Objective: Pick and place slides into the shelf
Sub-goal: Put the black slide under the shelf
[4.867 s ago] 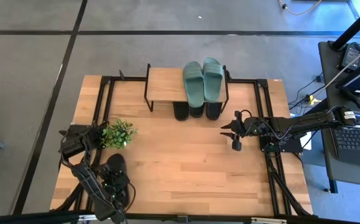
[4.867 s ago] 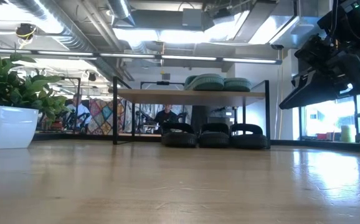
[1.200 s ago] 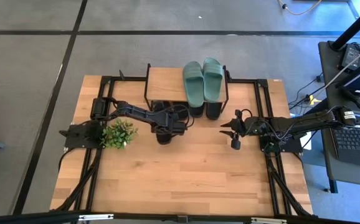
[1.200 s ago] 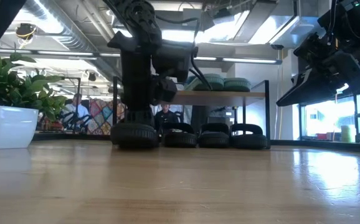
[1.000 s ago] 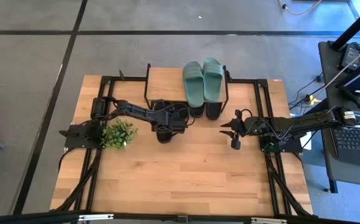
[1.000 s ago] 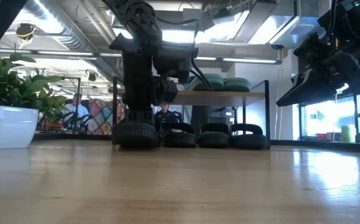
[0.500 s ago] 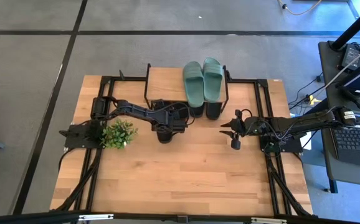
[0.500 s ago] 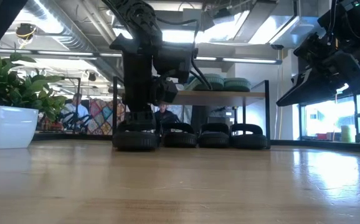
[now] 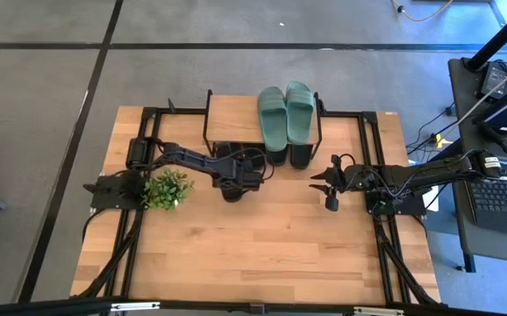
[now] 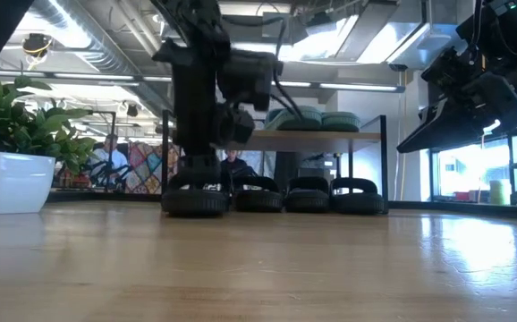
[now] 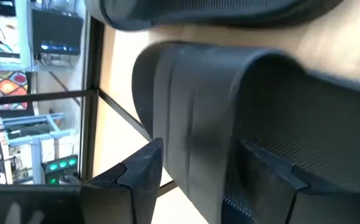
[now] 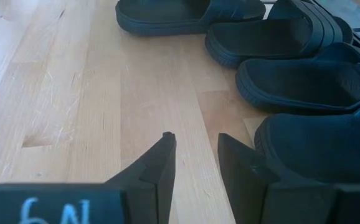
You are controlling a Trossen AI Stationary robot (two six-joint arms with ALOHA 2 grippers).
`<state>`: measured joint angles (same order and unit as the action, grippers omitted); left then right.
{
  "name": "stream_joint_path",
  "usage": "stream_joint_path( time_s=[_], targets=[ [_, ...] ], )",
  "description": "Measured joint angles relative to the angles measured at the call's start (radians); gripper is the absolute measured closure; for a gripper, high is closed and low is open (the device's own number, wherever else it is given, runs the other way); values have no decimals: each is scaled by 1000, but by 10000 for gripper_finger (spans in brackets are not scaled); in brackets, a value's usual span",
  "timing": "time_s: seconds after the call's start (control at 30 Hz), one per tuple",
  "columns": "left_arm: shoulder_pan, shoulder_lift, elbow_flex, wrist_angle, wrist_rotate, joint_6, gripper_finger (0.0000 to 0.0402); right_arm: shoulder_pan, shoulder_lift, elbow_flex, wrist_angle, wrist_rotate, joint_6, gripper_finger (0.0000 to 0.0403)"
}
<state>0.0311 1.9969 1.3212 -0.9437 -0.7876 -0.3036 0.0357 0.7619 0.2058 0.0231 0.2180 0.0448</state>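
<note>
A black slide [image 9: 231, 191] stands flat on the table, just in front of the shelf's [image 9: 234, 118] left half. My left gripper [image 11: 202, 146] is open over it, slanting down from the table's left. One finger [image 11: 144, 171] is outside the slide's strap [image 11: 192, 118] and the other [image 11: 270, 177] is under its arch. Three more black slides [image 10: 308, 197] sit in a row under the shelf. The green pair [image 9: 285, 112] lies on the plank top. My right gripper [image 9: 331, 189] hangs open and empty to the right of the shelf. My left gripper straddles the black slide's strap [image 11: 192, 118]. Bare table shows between the outer finger [image 11: 144, 171] and the strap. Whether the inner finger [image 11: 270, 177] touches the strap or the footbed, I cannot tell. The slide's sole rests on the table.
A potted plant [image 9: 167, 187] in a white pot [image 10: 8, 183] stands at the table's left, beside the left arm. Black frame rails [image 9: 369, 167] run along both sides of the table. The near half of the wooden tabletop [image 9: 262, 254] is bare.
My left gripper has moved across the table with the black slide. The slide has settled flat on the table in front of the shelf.
</note>
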Motion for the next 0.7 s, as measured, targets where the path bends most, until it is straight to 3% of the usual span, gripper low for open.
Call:
stream_joint_path(
  time_s=[0.2,0.3,0.43,0.63,0.7],
  targets=[
    [-28,-75,0,-6,1,-2,208,0,0,0,-3,0,0,281],
    [-38,-119,2,-5,67,-9,208,0,0,0,-5,0,2,281],
    [-68,-187,1,-13,226,-28,208,0,0,0,-7,0,4,281],
    [-145,-260,2,79,626,-31,208,0,0,0,-7,0,3,281],
    [-175,-259,1,129,707,-27,208,0,0,0,-7,0,3,281]
  ],
)
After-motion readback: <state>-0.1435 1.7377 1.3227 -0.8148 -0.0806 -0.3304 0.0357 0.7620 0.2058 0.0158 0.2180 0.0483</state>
